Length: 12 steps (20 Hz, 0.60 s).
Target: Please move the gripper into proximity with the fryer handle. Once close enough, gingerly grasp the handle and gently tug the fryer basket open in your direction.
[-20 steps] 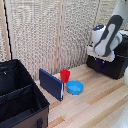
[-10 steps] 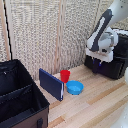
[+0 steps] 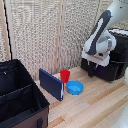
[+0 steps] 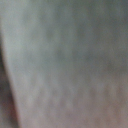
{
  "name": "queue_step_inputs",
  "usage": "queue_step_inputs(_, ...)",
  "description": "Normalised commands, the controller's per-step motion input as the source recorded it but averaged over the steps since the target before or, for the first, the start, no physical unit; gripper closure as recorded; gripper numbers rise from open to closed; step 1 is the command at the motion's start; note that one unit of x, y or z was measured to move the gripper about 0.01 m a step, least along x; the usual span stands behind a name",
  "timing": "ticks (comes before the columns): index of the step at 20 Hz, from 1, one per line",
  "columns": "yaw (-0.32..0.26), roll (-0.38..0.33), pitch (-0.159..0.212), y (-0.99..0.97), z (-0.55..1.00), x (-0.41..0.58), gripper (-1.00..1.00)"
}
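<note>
Fryer basket [image 3: 114,67] sat on the tabletop [image 3: 90,107]; the gripper [image 3: 94,65] held it by the handle, its fingers partly open.

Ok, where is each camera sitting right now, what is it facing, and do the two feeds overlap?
Exterior view: off the arm, facing a slatted screen and wooden table; shows the glossy white arm with its white blocky gripper at the boxy black air fryer.
Wrist view: on the wrist; only a grey blur, no fingers visible.
Shared: nothing identifiable.
</note>
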Motion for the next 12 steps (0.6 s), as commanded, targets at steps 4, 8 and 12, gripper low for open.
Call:
queue_step_inputs(4, -0.120, -0.001, -0.030, 0.91, -0.51, 0.094, 1.00)
queue_step_inputs(8, -0.185, 0.000, 0.000, 0.67, -0.23, 0.145, -1.00)
queue_step_inputs(12, -0.207, 0.004, -0.036, 0.03, 0.18, 0.035, -1.00)
